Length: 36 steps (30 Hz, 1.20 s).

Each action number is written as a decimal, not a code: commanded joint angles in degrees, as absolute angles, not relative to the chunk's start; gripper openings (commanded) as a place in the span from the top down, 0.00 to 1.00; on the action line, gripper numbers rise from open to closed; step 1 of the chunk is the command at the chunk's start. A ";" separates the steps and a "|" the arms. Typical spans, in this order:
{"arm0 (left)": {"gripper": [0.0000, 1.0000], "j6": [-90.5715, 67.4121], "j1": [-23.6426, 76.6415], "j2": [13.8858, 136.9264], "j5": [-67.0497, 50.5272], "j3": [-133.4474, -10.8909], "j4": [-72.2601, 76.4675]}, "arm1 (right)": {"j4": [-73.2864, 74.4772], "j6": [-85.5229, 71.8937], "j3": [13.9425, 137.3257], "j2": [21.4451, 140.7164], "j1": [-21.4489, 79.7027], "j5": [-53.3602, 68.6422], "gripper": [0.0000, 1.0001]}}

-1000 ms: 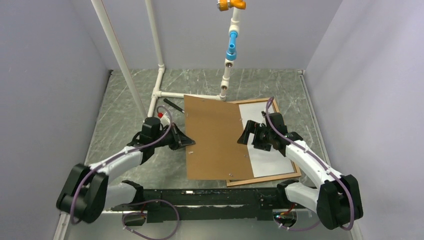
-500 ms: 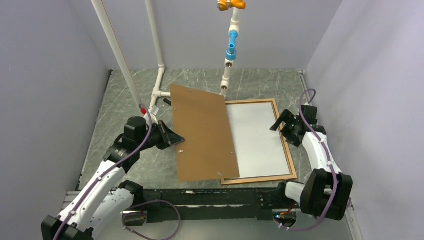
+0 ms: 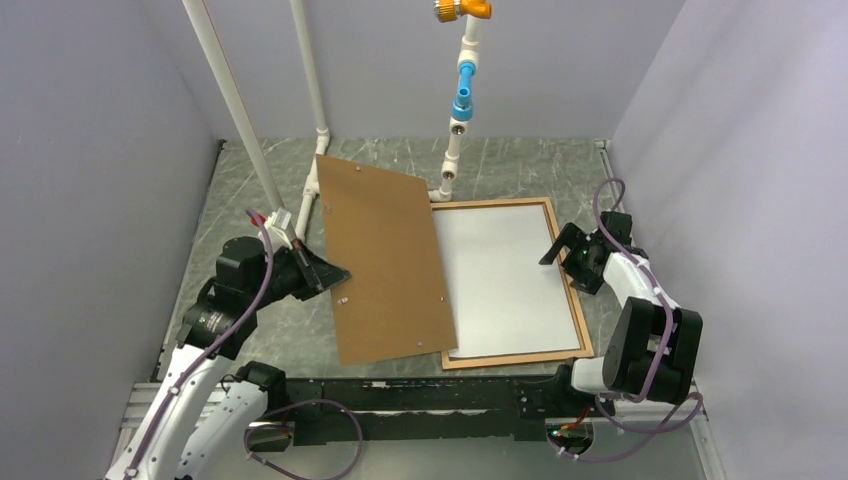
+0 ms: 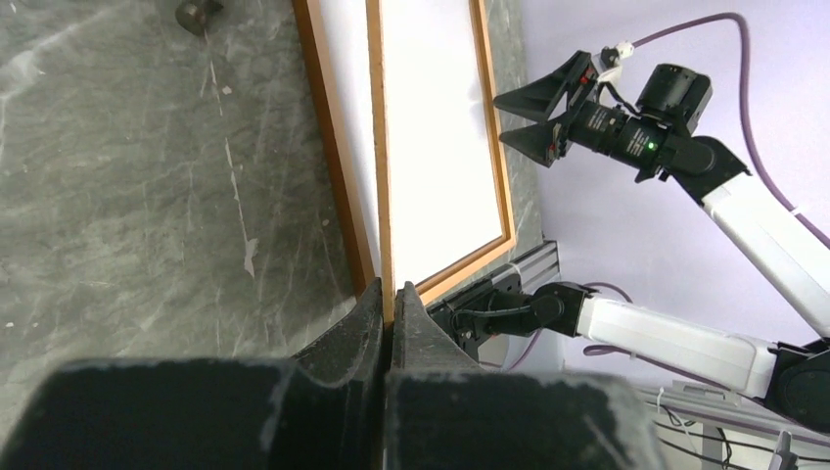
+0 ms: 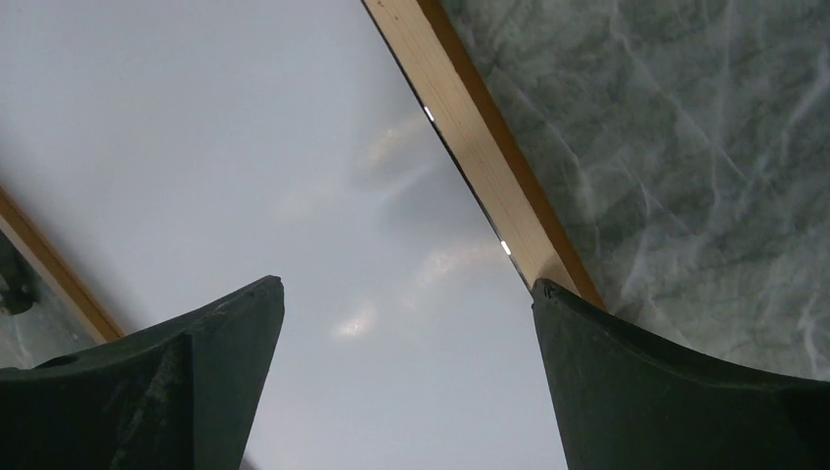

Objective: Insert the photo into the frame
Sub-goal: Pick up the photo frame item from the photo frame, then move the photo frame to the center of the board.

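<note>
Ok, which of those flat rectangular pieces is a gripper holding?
The brown backing board, pinched at its left edge by the left gripper. The frame and the photo, white side up inside it, lie free; the right gripper is open.

left gripper (image 3: 338, 276) pinching backing board (image 3: 385, 260) edge, board skewed, overlapping frame (image 3: 578, 320) left side; photo (image 3: 505, 280) white-side-up inside; right gripper (image 3: 560, 260) spread wide at right rail

Marbled grey-green table (image 3: 520, 165), pale veins; frame (image 3: 573, 290) orange-brown wood; photo (image 3: 505, 280) plain white; backing board (image 3: 385, 260) plain brown; pipes (image 3: 239, 110) white.
</note>
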<state>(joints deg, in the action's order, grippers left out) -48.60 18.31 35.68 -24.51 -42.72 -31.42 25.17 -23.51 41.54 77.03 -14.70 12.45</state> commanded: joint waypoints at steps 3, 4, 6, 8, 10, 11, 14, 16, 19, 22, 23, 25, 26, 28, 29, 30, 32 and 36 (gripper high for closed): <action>1.00 -48.86 15.27 33.60 -29.18 -46.38 -26.60 | 22.37 -20.66 39.44 79.13 -14.28 21.53 0.01; 1.00 -49.05 15.02 33.63 -29.65 -46.20 -26.28 | 22.44 -20.66 39.31 79.07 -13.91 21.90 0.02; 1.00 -49.30 14.66 33.58 -30.02 -45.98 -25.82 | 23.00 -21.09 39.29 79.15 -13.20 21.80 0.05; 1.00 -49.31 14.27 33.67 -30.19 -46.13 -25.90 | 23.11 -21.59 39.06 79.28 -12.55 21.73 0.11; 1.00 -49.31 13.99 33.59 -30.42 -46.42 -25.92 | 22.93 -21.85 38.67 79.64 -12.15 22.27 0.27; 1.00 -49.31 13.90 33.60 -30.49 -46.59 -26.07 | 22.65 -22.02 38.41 79.85 -12.04 22.92 0.36; 1.00 -48.99 13.59 33.59 -30.64 -47.48 -26.90 | 21.55 -22.70 37.36 80.38 -11.85 25.04 0.46; 1.00 -48.87 13.34 33.45 -30.50 -48.03 -27.42 | 21.37 -22.72 37.17 80.13 -11.74 26.16 0.45; 1.00 -49.51 12.98 33.31 -30.43 -48.47 -27.21 | 22.68 -22.02 38.00 78.41 -11.60 27.03 0.41; 1.00 -51.28 12.59 33.69 -31.78 -47.88 -24.90 | 24.72 -21.23 39.90 75.53 -11.60 23.33 0.29; 1.00 -51.85 12.45 34.01 -32.53 -47.55 -23.91 | 25.30 -21.25 40.52 74.50 -11.60 21.30 0.22; 1.00 -53.11 12.10 34.41 -33.80 -46.59 -21.60 | 26.46 -21.52 41.56 73.15 -11.90 17.05 0.14; 1.00 -53.68 11.95 34.52 -34.35 -46.24 -20.91 | 26.80 -21.71 42.05 72.71 -12.03 15.44 0.11; 1.00 -55.25 11.38 34.57 -36.23 -45.63 -18.10 | 27.22 -22.23 42.91 72.30 -12.64 13.19 0.09; 1.00 -56.26 10.72 34.46 -37.38 -45.28 -16.22 | 27.20 -22.57 43.29 72.25 -13.07 12.36 0.08; 1.00 -57.51 10.12 34.27 -38.54 -44.79 -14.47 | 27.10 -22.91 43.59 72.17 -13.42 11.78 0.08; 1.00 -60.27 8.61 33.59 -40.83 -43.97 -10.59 | 26.79 -23.43 44.12 72.13 -13.85 10.59 0.08; 1.00 -65.29 5.18 33.49 -45.55 -42.35 -3.97 | 25.47 -24.08 44.65 73.66 -14.05 5.45 0.04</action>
